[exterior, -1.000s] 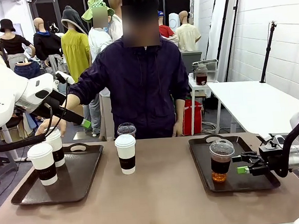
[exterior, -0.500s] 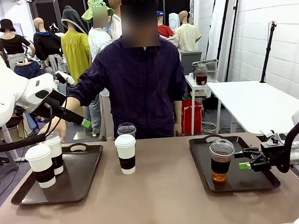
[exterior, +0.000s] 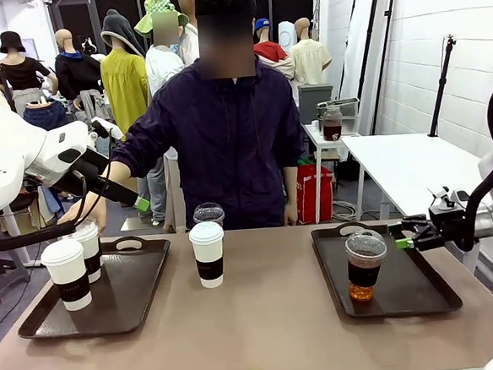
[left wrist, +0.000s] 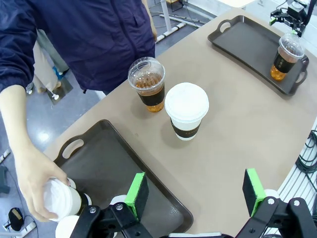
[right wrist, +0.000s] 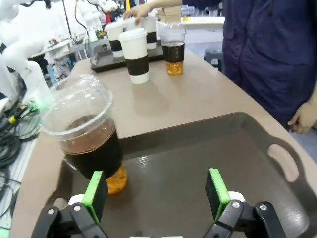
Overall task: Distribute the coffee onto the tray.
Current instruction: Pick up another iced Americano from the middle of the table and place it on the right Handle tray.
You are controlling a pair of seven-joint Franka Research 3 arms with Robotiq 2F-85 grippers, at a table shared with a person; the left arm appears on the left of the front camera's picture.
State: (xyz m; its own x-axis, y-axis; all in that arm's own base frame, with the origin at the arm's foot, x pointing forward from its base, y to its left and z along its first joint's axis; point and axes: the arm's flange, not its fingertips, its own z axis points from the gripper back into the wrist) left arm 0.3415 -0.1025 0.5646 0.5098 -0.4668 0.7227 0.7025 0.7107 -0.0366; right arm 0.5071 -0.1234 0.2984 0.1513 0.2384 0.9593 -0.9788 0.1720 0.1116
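The coffee stands in three places. Two white lidded cups (exterior: 69, 274) are on the left tray (exterior: 135, 288), and a person's hand (exterior: 85, 215) rests on the far one (left wrist: 60, 199). A white cup (exterior: 207, 254) and a clear dome-lidded cup (exterior: 208, 215) stand mid-table. Another clear cup of brown coffee (exterior: 364, 266) stands on the right tray (exterior: 414, 285). My right gripper (exterior: 400, 243) hovers open just right of that cup (right wrist: 87, 135), nothing between its fingers (right wrist: 156, 192). High over the left tray, my left gripper (left wrist: 195, 187) is open and holds nothing.
A person in a dark jacket (exterior: 226, 136) stands at the far edge, one arm reaching to the left tray. Tabletop with two cups on it lies between the two trays. A white side table (exterior: 415, 169) stands at the back right.
My right gripper has lifted and drawn back to the right, away from the clear cup on the right tray. The near white cup on the left tray shifted slightly left.
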